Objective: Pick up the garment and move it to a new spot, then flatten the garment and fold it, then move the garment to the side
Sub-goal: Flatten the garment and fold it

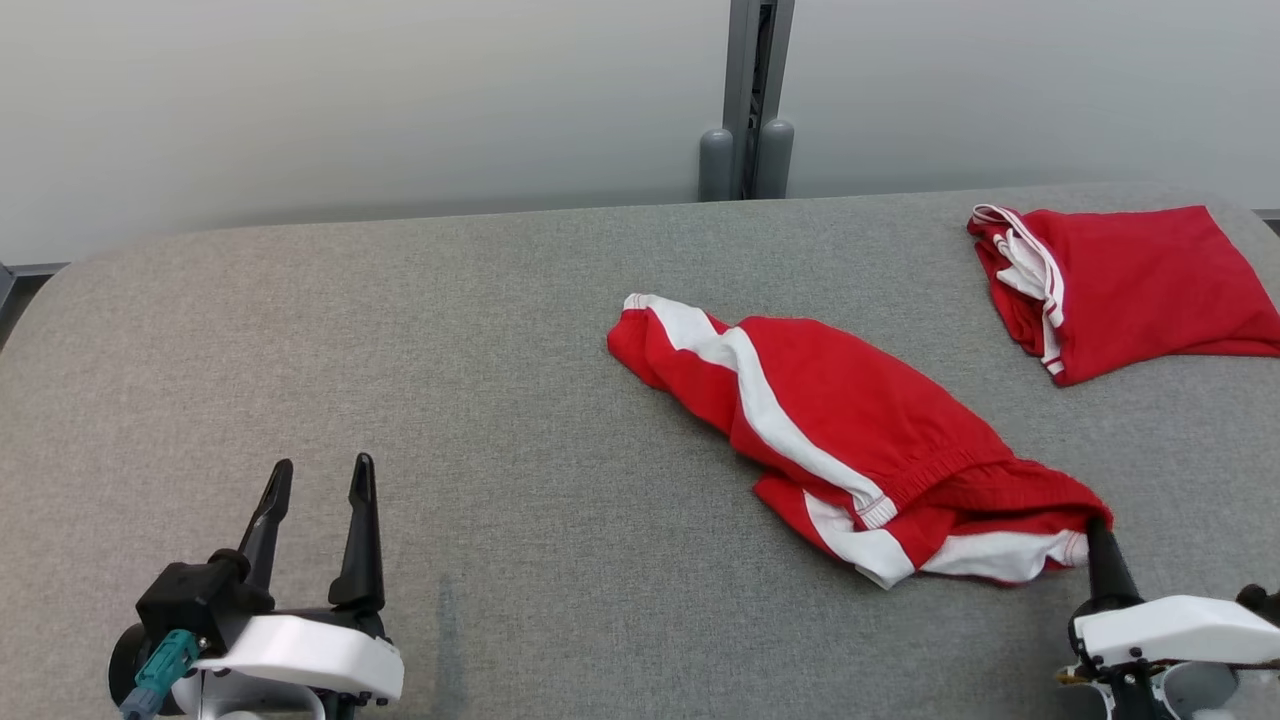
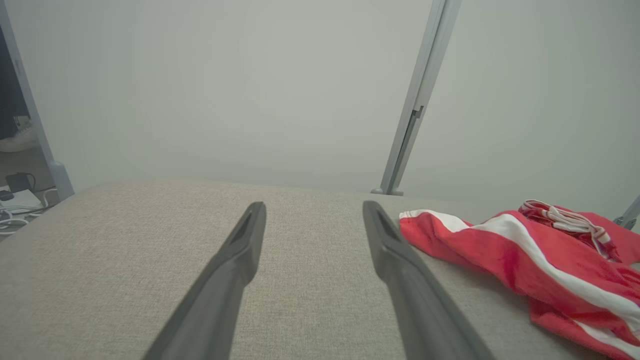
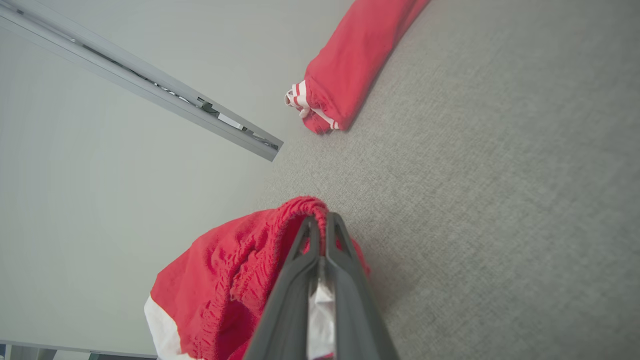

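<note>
White wrist shells (image 1: 300, 655), dark tapered jaws

The crumpled garment (image 1: 850, 420) is bright red with broad white stripes. The folded garment (image 1: 1130, 290) is the same red, edged with thin white trim. The desk (image 1: 400, 350) is a flecked grey weave, and the wall (image 1: 350, 100) is pale grey.

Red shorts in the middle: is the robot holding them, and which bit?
Yes. The right gripper has its jaws shut on the red shorts, pinching their gathered elastic edge at the near right end. The left gripper is open, holding nothing.
</note>
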Controlling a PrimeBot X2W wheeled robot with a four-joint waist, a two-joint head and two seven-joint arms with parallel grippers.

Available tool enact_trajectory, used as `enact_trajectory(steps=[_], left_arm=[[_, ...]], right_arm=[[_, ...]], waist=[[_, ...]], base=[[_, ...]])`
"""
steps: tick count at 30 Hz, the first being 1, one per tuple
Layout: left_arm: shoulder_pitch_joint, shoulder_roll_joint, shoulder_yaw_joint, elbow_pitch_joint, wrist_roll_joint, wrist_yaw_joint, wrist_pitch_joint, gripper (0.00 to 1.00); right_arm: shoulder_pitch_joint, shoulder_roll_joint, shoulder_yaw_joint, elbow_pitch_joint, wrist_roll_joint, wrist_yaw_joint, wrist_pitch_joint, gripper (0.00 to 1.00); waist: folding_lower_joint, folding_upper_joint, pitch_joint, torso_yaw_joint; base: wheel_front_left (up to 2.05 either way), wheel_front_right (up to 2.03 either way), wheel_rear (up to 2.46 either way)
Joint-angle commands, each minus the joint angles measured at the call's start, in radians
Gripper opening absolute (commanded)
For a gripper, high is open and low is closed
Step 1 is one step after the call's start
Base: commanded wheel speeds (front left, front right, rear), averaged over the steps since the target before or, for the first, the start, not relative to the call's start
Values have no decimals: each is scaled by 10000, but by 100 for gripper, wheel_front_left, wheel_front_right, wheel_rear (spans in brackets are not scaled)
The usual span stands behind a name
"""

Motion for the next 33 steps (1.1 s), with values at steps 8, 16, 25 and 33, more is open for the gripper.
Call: enact_trajectory(steps=[8,16,25,33], left_arm=[[-170,34,-61,181,-92,-50,17,100],[-23,25,-86,278,-158,-42,-26,100],[102,109,-98,272,-238,9,-8,100],[154,134,-152,195,-244,40,-21,100]], right_arm=[[-294,-232,838,720,-824,8,-61,100],[-353,-754,1225,316,-1998,8,-591,100],[3,-1091,730,-1378,-3724,8,-1168,100],[826,-975,1235,-3405,-5709,8,-1387,100]], waist=[[0,0,-79,54],[0,0,-320,-15],[0,0,-568,-161],[0,0,-572,-205]], base=[[0,0,0],[0,0,0],[0,0,0],[0,0,0]])
